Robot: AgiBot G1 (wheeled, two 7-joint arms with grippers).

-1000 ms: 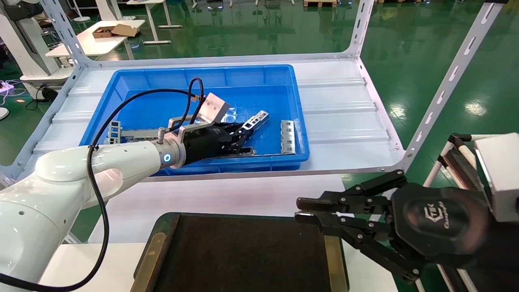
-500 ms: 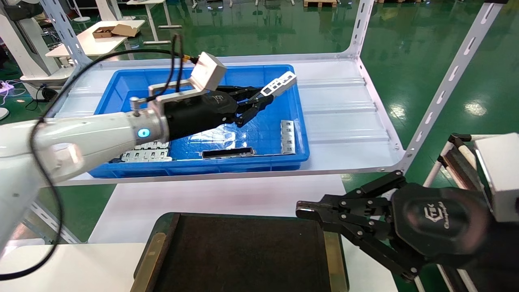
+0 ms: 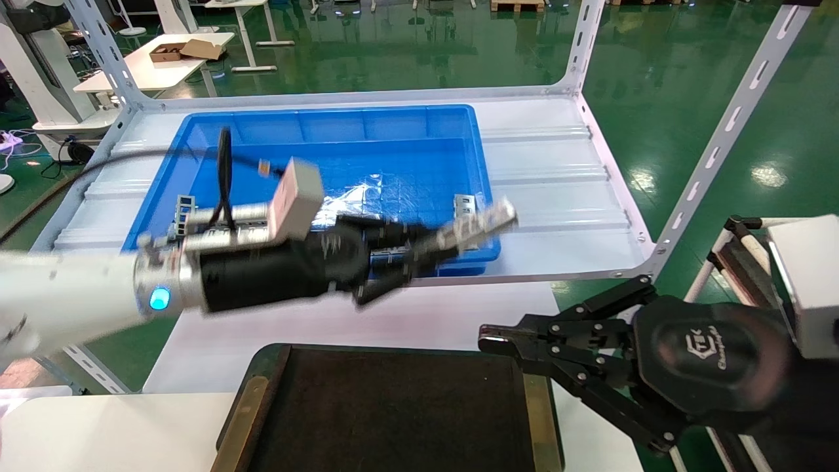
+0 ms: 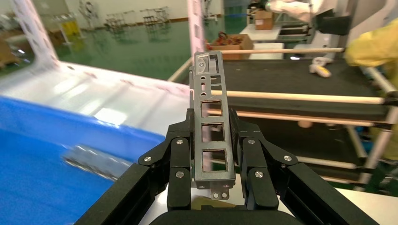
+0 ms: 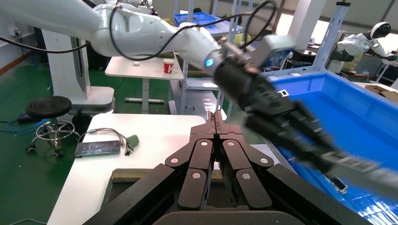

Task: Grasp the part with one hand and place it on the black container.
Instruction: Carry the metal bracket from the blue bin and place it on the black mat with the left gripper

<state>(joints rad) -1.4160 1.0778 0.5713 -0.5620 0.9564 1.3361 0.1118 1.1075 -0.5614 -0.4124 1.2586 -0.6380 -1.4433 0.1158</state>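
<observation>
Part (image 4: 212, 136) riding clamped at its lower end in left gripper (image 4: 213, 176), stiff and light; right gripper (image 3: 488, 346) idling closed, empty.

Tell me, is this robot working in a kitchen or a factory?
Most likely a factory or workshop hall. The floor is shiny green, a big blue plastic bin of metal pieces sits on a white perforated steel rack, and another white robot stands beyond it.
</observation>
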